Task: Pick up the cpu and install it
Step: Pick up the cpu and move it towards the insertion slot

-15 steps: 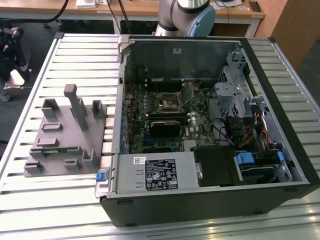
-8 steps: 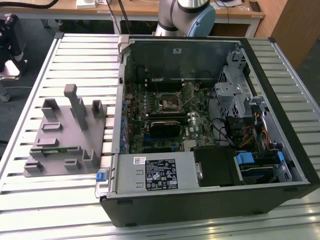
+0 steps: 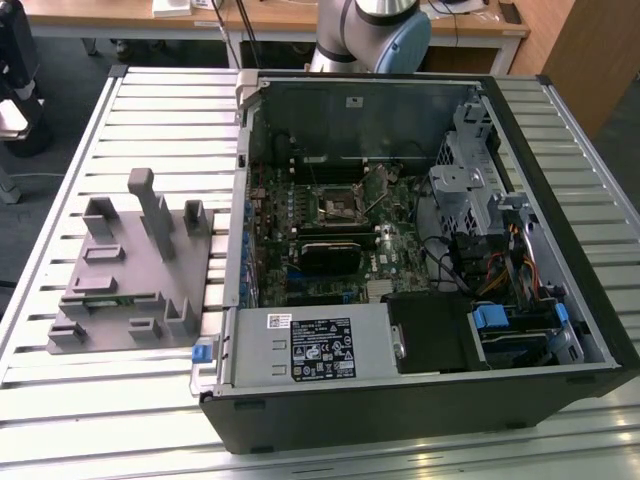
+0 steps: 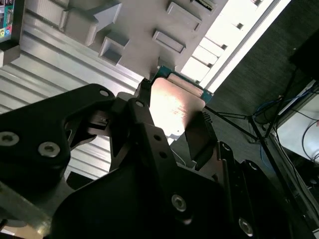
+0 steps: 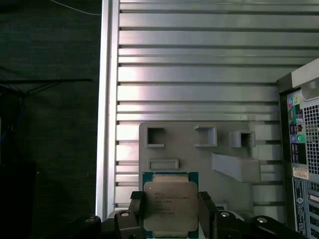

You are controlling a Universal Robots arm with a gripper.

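In both wrist views the cpu (image 5: 169, 205), a small square chip with a pale silver top and a green rim, sits between two black fingers (image 5: 135, 213). My gripper (image 5: 171, 214) is shut on its two opposite edges. In the second wrist view the cpu (image 4: 175, 105) shines pale, with my gripper (image 4: 172, 122) clamped on it. It hangs well above the grey plastic fixture (image 5: 199, 154) on the slatted table. The open computer case (image 3: 420, 250) lies on its side, and the motherboard's empty socket (image 3: 335, 205) shows inside.
The grey fixture (image 3: 130, 270) with upright posts and pockets lies on the slatted metal table (image 3: 150, 110), at the exterior view's left of the case. A silver box with a white label (image 3: 310, 345) fills the left part of the case's near side. The arm's base (image 3: 375, 30) stands behind the case.
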